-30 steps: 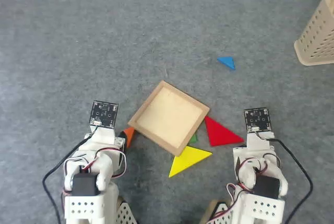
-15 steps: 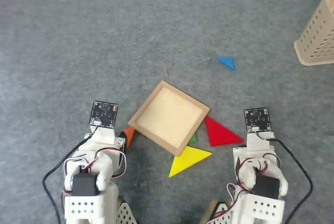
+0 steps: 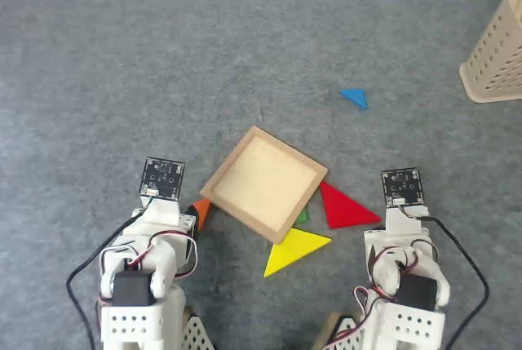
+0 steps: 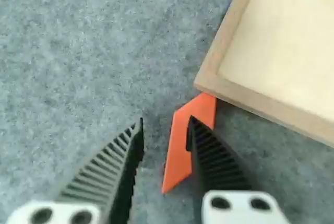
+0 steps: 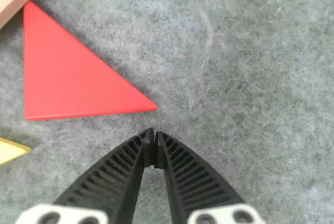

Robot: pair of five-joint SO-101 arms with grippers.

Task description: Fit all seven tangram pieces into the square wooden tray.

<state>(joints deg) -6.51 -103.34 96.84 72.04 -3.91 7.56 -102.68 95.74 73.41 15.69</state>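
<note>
Grey felt bench (image 3: 114,81), pale wall behind: two claws, one tray.
Square wooden tray (image 3: 241,216) sits askew mid-bench, between my arms; beige slotted basket (image 3: 497,48) at the far right edge. Orange piece (image 4: 183,145) touches the tray's corner. Red triangle (image 3: 344,207), yellow triangle (image 3: 295,250) and green sliver (image 3: 303,217) lie beside the tray; blue triangle (image 3: 354,98) well apart. Left claw (image 4: 166,126): spread, grasping nothing, orange piece just beside one finger. Right claw (image 5: 152,135): clenched on nothing, tip near the red triangle.

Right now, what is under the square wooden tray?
A small green piece pokes out at the rim of the square wooden tray, beside the large red triangle; its remainder is covered. Anything else beneath is hidden.
</note>
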